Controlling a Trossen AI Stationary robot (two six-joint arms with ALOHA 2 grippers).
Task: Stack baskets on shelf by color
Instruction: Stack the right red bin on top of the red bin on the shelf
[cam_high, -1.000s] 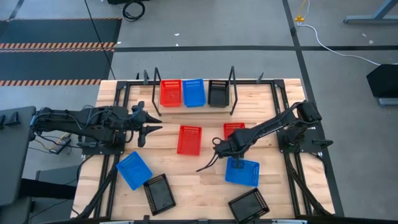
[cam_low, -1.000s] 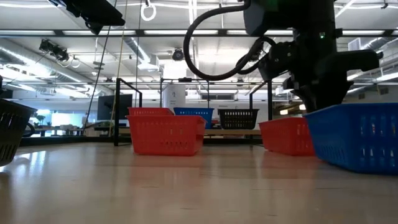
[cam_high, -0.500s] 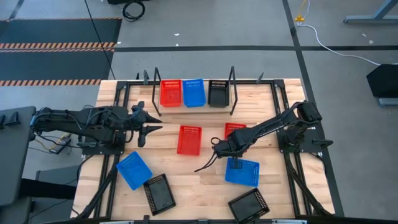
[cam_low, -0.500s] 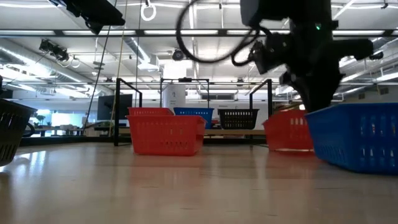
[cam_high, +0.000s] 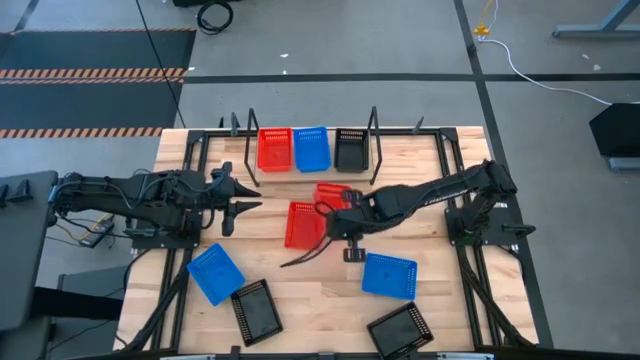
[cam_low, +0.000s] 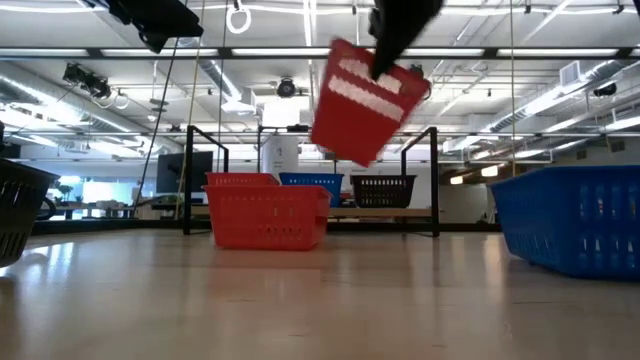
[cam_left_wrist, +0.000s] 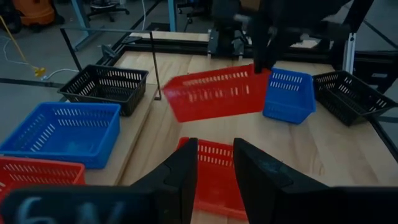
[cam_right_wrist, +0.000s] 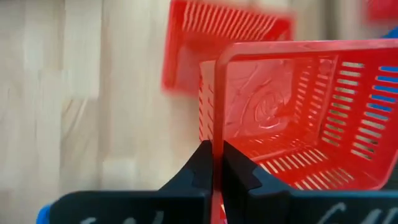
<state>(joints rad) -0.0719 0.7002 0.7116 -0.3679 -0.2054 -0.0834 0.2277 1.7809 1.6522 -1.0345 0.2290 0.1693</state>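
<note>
My right gripper (cam_high: 341, 208) is shut on a red basket (cam_high: 331, 194) and holds it in the air over the table's middle; the low view shows this basket (cam_low: 365, 100) tilted, high above the table top. A second red basket (cam_high: 304, 225) stands on its base just below and to the left of it. On the shelf (cam_high: 310, 170) at the far edge stand a red basket (cam_high: 274, 148), a blue basket (cam_high: 312, 148) and a black basket (cam_high: 350, 148), side by side. My left gripper (cam_high: 244, 200) is open and waits at the table's left, apart from everything. My right gripper (cam_right_wrist: 216, 146) pinches one wall of the red basket at its top rim (cam_right_wrist: 217, 118), one finger inside the basket and one outside. The basket is lifted clear of the table and sits tilted in the hold (cam_left_wrist: 214, 93).
On the near half of the table stand two blue baskets (cam_high: 389, 275) (cam_high: 215, 272) and two black ones (cam_high: 256, 310) (cam_high: 400, 328). Thin black wire uprights (cam_high: 374, 150) stand at the shelf's ends. Black arm frames run along both table sides.
My right gripper has risen and swung toward the table's left and far edge, taking the red basket with it. That basket stood on the table at right of centre; it is now lifted clear, tipped, and over the other red basket's far end.
</note>
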